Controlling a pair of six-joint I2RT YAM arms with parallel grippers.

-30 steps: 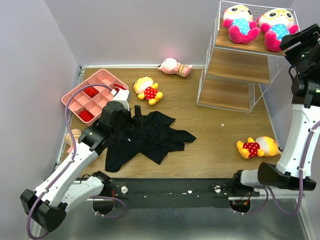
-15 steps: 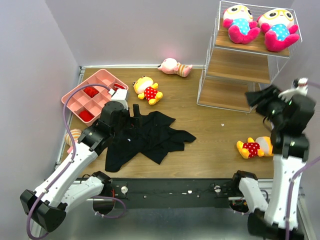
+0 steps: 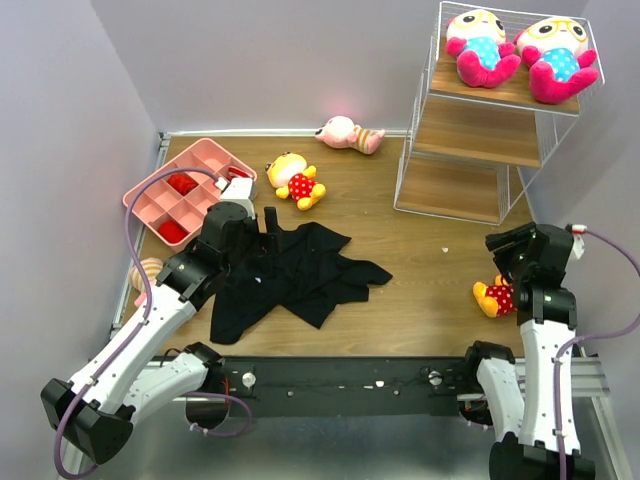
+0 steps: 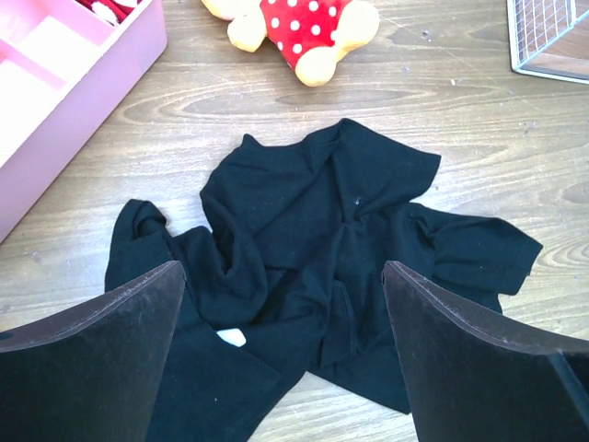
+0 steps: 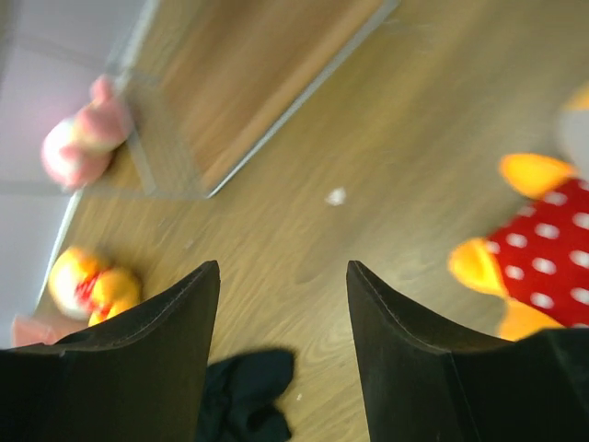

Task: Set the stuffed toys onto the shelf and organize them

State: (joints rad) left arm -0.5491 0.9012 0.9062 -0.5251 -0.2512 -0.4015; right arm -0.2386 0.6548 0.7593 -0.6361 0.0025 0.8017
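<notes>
Now your right claw [image 5: 282,267] hangs open and empty near the yellow doll [image 5: 543,249]; your left claw [image 4: 282,272] gapes wide over the black cloth [image 4: 322,230] (two blue dolls [image 3: 483,45] top the shelf [image 3: 470,135]).

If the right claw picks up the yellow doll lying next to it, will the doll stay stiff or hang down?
Probably it hangs down: the yellow doll looks like soft plush with stubby stuffed limbs. Being plush, it is likely light for its size. Lying flat on the table, it should hardly roll.
</notes>
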